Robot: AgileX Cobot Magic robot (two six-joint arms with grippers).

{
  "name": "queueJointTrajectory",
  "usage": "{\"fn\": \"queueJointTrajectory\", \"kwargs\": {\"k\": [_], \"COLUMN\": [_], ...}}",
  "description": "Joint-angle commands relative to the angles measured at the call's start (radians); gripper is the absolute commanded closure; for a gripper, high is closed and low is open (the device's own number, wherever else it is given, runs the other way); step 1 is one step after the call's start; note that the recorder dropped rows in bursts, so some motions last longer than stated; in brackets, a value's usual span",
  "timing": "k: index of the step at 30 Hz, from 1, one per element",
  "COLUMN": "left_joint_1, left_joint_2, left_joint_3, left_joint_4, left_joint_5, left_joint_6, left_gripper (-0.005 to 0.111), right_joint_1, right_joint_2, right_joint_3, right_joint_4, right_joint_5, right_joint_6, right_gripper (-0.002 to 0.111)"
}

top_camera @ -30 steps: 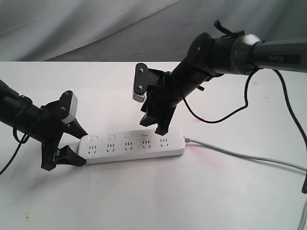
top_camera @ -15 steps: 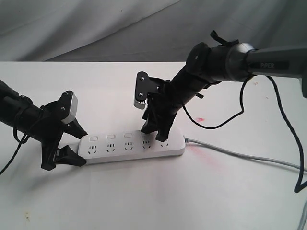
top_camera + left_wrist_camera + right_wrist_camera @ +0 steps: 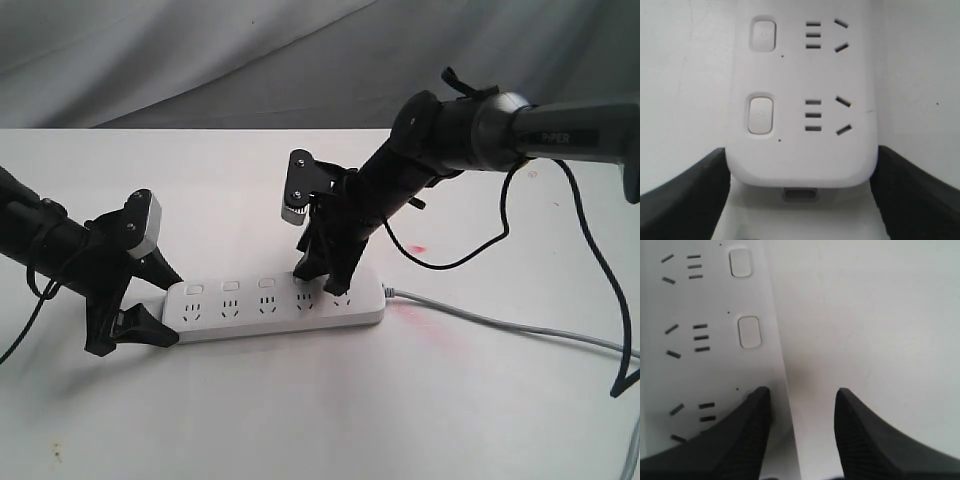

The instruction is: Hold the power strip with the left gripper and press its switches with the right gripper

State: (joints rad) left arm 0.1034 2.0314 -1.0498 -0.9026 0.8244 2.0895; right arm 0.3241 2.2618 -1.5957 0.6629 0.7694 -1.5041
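Note:
The white power strip (image 3: 275, 303) lies flat on the table, and its grey cable (image 3: 500, 325) runs off to the right. My left gripper (image 3: 171, 310) is shut on the strip's left end, with a black finger against each long side. In the left wrist view the left gripper (image 3: 802, 152) clamps that rounded end of the power strip (image 3: 800, 145). Two switches (image 3: 760, 115) show beyond it. My right gripper (image 3: 322, 277) is open near the cable end. In the right wrist view the right gripper (image 3: 801, 395) has one fingertip (image 3: 760, 402) on the strip's switch row, hiding a switch. The other finger hangs over bare table.
The white table (image 3: 330, 400) reaches back to a grey cloth backdrop (image 3: 200, 50). A black cable (image 3: 600, 260) loops down from the right arm at the right. A small red light spot (image 3: 416, 247) lies on the table behind the strip.
The right gripper has come down a little, so one fingertip rests on the strip's switch row. The left gripper and the strip have not moved.

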Motion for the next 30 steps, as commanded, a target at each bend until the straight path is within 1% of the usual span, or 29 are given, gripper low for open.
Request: {"fn": "queueJointTrajectory", "kwargs": {"k": [1,5,9,14,23,30], "left_joint_1": [-0.004,-0.004,-0.004,-0.004,-0.004,-0.004], "left_joint_2": [-0.002,-0.002,-0.002,-0.002,-0.002,-0.002], "left_joint_3": [-0.007,-0.007,-0.007,-0.007,-0.007,-0.007], "left_joint_4": [-0.003,-0.003,-0.003,-0.003,-0.003,-0.003], "left_joint_5": [-0.015,-0.015,-0.015,-0.015,-0.015,-0.015], "left_joint_6": [0.003,0.003,0.003,0.003,0.003,0.003], "left_gripper": [0.040,0.040,0.040,0.040,0.040,0.040], "right_joint_1": [0.006,0.001,-0.034,-0.065,-0.071,-0.071], "right_joint_2": [-0.017,-0.074,-0.102,-0.108,-0.105,-0.093], "right_joint_3": [0.029,0.029,0.029,0.029,0.096,0.098], "right_joint_4": [-0.031,-0.029,-0.062,-0.078,-0.082,-0.076], "right_joint_5": [0.009,0.007,0.010,0.026,-0.012,-0.058], "right_joint_6": [-0.006,-0.002,0.051,0.062,0.037,0.037], "right_gripper": [0.068,0.068,0.068,0.068,0.068,0.068]}}
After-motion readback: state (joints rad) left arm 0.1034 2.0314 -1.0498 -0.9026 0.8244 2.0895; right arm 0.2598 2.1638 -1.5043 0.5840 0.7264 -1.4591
